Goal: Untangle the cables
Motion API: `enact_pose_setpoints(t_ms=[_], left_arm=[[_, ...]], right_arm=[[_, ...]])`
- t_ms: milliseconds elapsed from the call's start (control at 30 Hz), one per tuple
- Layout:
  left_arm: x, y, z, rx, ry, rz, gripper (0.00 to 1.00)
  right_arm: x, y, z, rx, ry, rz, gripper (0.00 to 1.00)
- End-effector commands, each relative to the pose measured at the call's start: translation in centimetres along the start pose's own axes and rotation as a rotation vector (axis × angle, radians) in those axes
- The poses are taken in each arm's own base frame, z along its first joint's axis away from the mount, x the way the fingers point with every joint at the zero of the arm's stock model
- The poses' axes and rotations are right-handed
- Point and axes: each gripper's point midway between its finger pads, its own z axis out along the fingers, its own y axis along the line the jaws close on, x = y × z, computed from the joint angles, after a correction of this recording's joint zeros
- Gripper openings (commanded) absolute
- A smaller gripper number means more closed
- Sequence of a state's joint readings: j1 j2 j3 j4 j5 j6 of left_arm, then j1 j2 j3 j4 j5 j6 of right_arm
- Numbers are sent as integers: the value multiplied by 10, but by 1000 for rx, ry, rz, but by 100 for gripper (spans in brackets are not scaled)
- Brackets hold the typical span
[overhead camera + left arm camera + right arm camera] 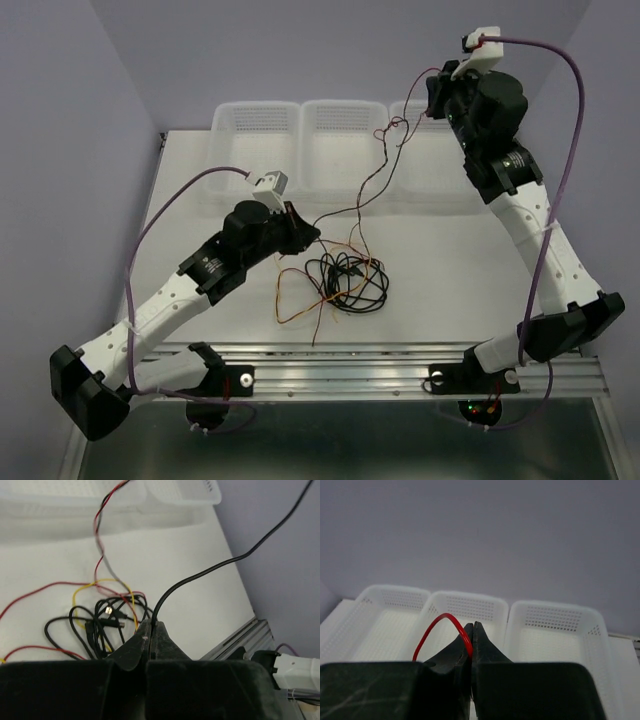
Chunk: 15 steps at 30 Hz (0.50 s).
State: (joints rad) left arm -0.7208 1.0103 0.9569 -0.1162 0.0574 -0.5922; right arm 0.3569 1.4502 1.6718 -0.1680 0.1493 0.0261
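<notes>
Red cable point(439, 618) in right hand point(471, 626)

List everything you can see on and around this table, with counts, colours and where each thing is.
cables: several thin ones, black, red and yellow-orange, tangled mid-table
black cable: one, rising out of the left gripper
red cable: one loop, pinched at the tips of the right gripper
baskets: three, white, in a row at the far edge
table: one, white
rail: one, silver, along the near edge
purple cables: two, one along each arm
left gripper: black, shut on the black cable, beside the tangle
right gripper: black, shut on the red cable, raised over the baskets
</notes>
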Motion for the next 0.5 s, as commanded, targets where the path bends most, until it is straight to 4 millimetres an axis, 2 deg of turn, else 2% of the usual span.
enact_pose_setpoints(t_ms=[0,33,133,167,233,267,300,333,367,433,467], left_arm=[[9,8,-13,-8,-22,-72,0],[18,20,-18,-50,-20,-92,0],[18,46,-33,-170,-63,-124,0],[14,63,-48,-266,-106,-143,0],[3,79,-67,-366,-167,-173,0],[-7,96,-88,-481,-223,-183,0],[-13,102,-98,-531,-261,-241,0],[-18,107,-107,-578,-287,-252,0],[-28,119,-124,-675,-332,-250,0],[-40,130,-139,-763,-401,-299,0],[-50,134,-147,-813,-430,-294,0]], right_arm=[[-57,-20,-6,126,-91,-27,1],[-79,-32,-12,193,-135,-30,1],[-100,-56,-21,329,-175,-52,1],[-118,-70,-33,413,-206,-60,1],[-128,-79,-40,468,-222,-68,1],[-131,-94,-44,518,-225,-79,1],[-140,-100,-50,540,-244,-77,1],[-140,-107,-51,565,-243,-82,1],[-142,-123,-54,611,-243,-92,1],[-143,-144,-59,672,-245,-96,1],[-144,-174,-65,744,-256,-84,1]])
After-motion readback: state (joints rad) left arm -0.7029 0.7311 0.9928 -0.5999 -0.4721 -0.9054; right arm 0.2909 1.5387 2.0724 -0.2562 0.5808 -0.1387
